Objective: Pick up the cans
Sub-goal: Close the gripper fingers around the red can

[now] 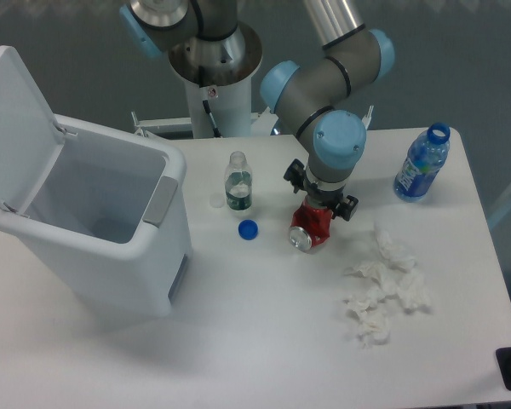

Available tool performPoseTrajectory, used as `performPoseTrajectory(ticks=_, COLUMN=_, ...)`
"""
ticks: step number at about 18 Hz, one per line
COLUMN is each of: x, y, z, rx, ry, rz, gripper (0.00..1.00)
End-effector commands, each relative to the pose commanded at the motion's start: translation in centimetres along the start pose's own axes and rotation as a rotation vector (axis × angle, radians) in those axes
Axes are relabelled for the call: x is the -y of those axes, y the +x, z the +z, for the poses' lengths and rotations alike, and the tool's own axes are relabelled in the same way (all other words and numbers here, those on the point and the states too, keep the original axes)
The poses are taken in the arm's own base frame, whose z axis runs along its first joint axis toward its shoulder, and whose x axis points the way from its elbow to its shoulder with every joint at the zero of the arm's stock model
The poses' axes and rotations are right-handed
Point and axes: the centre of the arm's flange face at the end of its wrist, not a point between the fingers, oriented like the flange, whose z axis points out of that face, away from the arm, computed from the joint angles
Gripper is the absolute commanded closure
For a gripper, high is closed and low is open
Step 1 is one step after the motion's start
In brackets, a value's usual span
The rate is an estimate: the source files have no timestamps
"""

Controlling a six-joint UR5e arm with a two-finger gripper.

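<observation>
The crushed red can [310, 228] with silver ends lies tilted on the white table [264, 324], right of centre. My gripper [317, 203] points straight down over the can's upper end. The blue-capped wrist [338, 137] and the black gripper body hide the fingertips. The can's top disappears under the gripper, so I cannot tell whether the fingers are closed on it. Its lower silver end still rests on the table.
A white bin [89, 226] with its lid raised stands at the left. A small clear bottle [238, 182] and a loose blue cap [248, 229] sit left of the can. A blue bottle [422, 164] stands far right. Crumpled tissues [383, 285] lie in front right.
</observation>
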Motion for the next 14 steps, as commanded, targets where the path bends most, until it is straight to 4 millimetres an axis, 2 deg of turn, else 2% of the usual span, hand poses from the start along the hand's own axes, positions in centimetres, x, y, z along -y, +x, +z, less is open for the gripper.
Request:
performPoseTrajectory(ticks=5, x=0.00, y=-0.02, z=0.08, rx=-0.001, ry=-0.002, rz=0.003, gripper=0.00)
performPoseTrajectory(ticks=11, x=0.00, y=-0.14, z=0.02, rx=0.001, ry=-0.004, rz=0.002, gripper=0.11)
performPoseTrajectory(ticks=14, x=-0.02, y=-0.14, z=0.02, rx=0.002, ry=-0.006, rz=0.003, gripper=0.12)
